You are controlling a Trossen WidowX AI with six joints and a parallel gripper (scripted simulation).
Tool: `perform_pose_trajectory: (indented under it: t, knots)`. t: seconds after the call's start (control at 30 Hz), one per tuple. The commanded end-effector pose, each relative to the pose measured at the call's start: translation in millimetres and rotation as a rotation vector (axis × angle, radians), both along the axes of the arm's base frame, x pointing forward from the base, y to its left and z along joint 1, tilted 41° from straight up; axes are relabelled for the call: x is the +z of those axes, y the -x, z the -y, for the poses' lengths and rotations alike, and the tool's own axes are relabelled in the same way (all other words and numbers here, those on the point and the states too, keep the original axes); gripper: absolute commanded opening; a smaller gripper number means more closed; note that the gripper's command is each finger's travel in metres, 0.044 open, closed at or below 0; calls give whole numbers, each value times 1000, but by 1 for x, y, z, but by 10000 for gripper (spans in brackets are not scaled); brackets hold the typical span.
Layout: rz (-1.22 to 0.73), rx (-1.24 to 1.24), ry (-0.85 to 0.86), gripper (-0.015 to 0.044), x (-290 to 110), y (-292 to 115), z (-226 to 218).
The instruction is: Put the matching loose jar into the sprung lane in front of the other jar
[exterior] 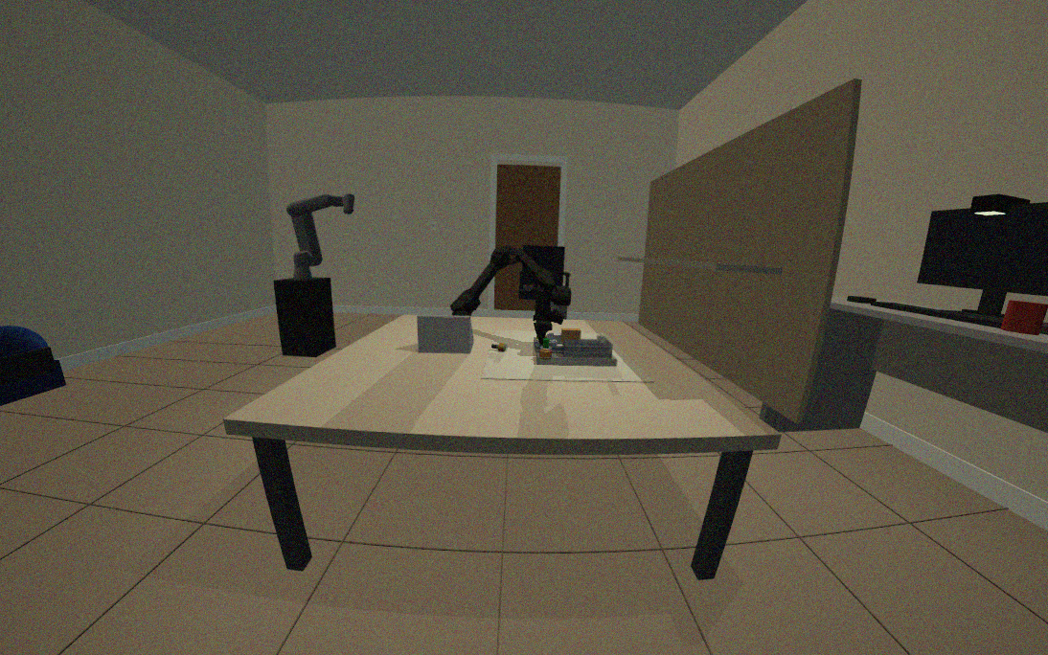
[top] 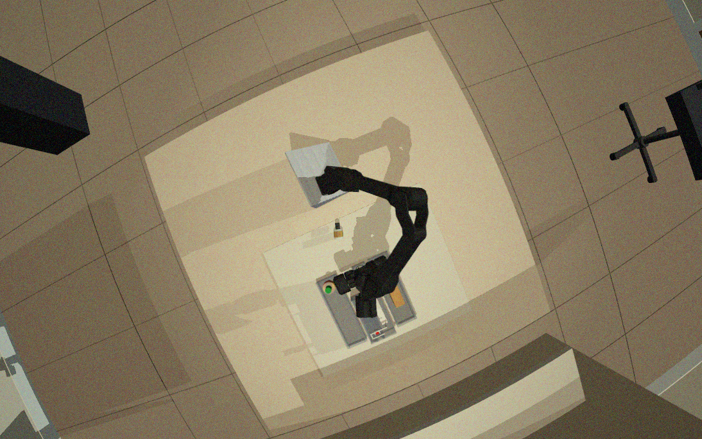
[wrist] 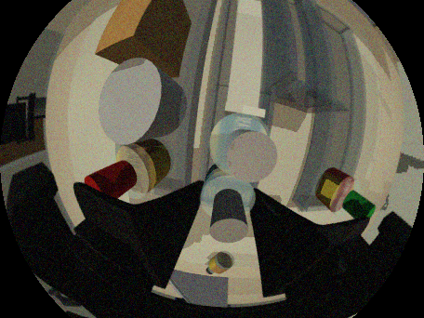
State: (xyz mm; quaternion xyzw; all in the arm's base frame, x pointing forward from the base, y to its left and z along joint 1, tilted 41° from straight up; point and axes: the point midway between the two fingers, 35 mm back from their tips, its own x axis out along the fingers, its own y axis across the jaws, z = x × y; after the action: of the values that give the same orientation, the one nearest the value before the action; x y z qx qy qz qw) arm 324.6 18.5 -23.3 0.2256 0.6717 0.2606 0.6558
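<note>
My gripper is shut on a pale blue jar with a dark grey cap, at the front of the middle, sprung lane. A second pale blue jar with a broad pinkish-grey top stands just behind it. The two overlap in the wrist view; whether they touch is unclear. A pale strip, perhaps the pusher plate, is behind the second jar. The held jar's base, the lane floor under it and the front stop are hidden. In the top view the arm covers both jars.
A green-capped jar and a red-capped jar flank the gripper. A big grey-topped cylinder and an orange box fill the other side lane. An amber jar lies near the bin.
</note>
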Motion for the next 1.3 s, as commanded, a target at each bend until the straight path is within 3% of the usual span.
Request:
perform_pose_trajectory:
  t: [0.0,0.1,0.47,0.97,1.27]
  knots:
    - [2,3,-1,0,0,1,0]
    - [2,3,-1,0,0,1,0]
    - [2,3,-1,277,0,0,0]
    - [2,3,0,277,15,0,13]
    - [1,3,1,277,16,24,17]
